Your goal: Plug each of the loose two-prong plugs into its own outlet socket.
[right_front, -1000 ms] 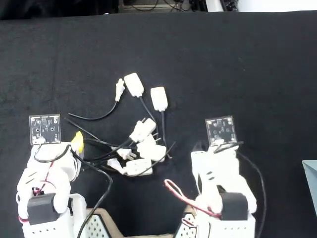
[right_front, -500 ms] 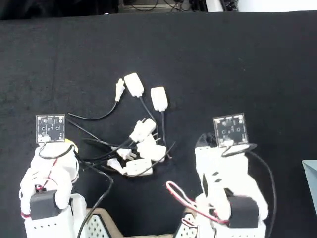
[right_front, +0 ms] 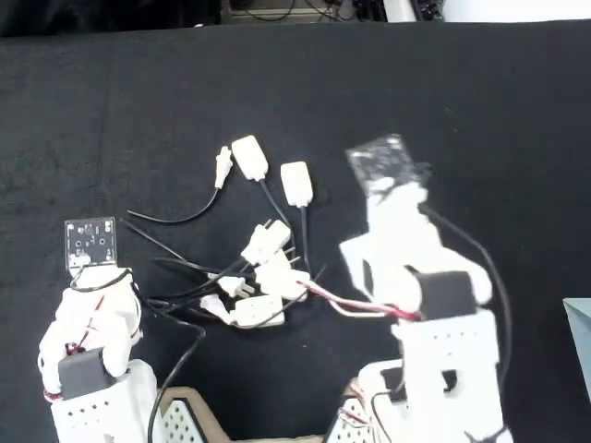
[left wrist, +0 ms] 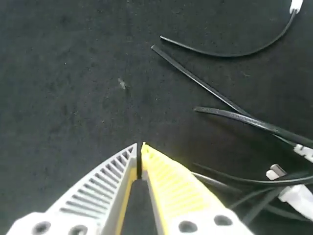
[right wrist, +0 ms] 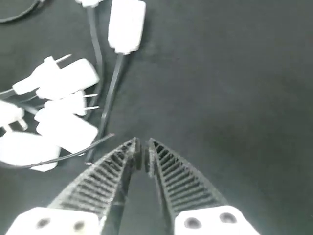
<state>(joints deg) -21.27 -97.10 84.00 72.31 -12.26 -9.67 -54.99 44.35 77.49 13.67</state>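
Observation:
Several white two-prong plugs (right_front: 266, 269) lie tangled with black cables at the table's middle. Beyond them lie two white outlet sockets (right_front: 249, 157) (right_front: 296, 183) and a small white connector (right_front: 223, 166). My right arm (right_front: 406, 249) stretches out to the right of the nearer socket. Its black gripper (right wrist: 143, 145) is shut on nothing over bare cloth, with a socket (right wrist: 126, 24) and plugs (right wrist: 66, 78) off to one side. My left arm (right_front: 90, 314) sits at the front left. Its grey-and-yellow gripper (left wrist: 140, 147) is shut and empty above the cloth, near black cables (left wrist: 230, 115).
The black tablecloth (right_front: 480, 101) covers the whole table. Loose cable ends (right_front: 175, 220) trail left from the pile toward the left arm. A pale blue object (right_front: 582, 332) shows at the right edge.
My right arm has swung forward and away from its base, up beside the right-hand socket. The left arm has barely shifted. The plugs and sockets lie as before.

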